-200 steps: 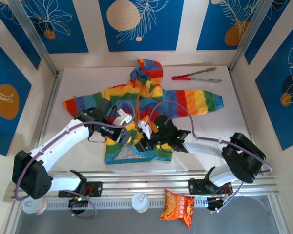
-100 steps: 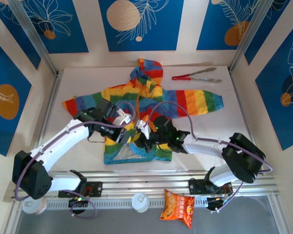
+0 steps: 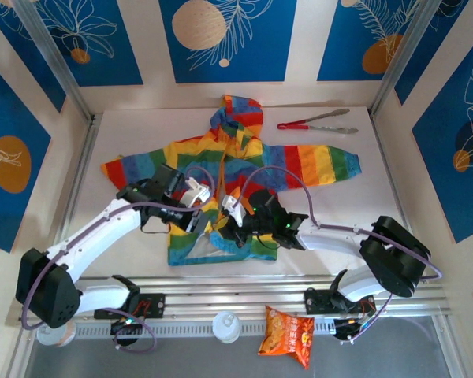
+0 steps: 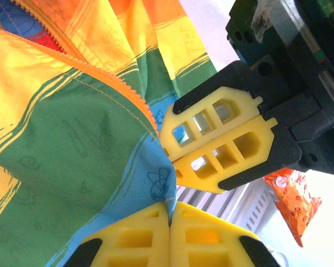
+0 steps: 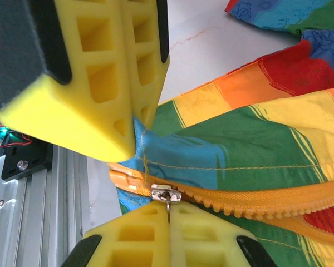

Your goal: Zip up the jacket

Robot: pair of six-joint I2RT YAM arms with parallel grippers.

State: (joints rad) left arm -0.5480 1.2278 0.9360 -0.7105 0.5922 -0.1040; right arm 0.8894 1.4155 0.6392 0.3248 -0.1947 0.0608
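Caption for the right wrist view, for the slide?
Right wrist view: right tool pinches the zipper pull at the jacket hem, left tool clamping the blue fabric beside it.

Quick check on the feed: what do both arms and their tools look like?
Both arms, left arm and right arm, have white links with black joint housings, and a purple cable loops along each. Left tool and right tool carry chunky yellow fingers with rectangular lattice cut-outs, backed by black mounts.

Place: a robot test cell in a lab
Walls: blue printed panels (image 3: 221, 39) with leaf motifs
Frame: aluminium posts (image 3: 55, 63)
Counter: white counter (image 3: 347, 205)
Rig: white robot arms (image 3: 102, 228) on aluminium rails (image 3: 236, 295)
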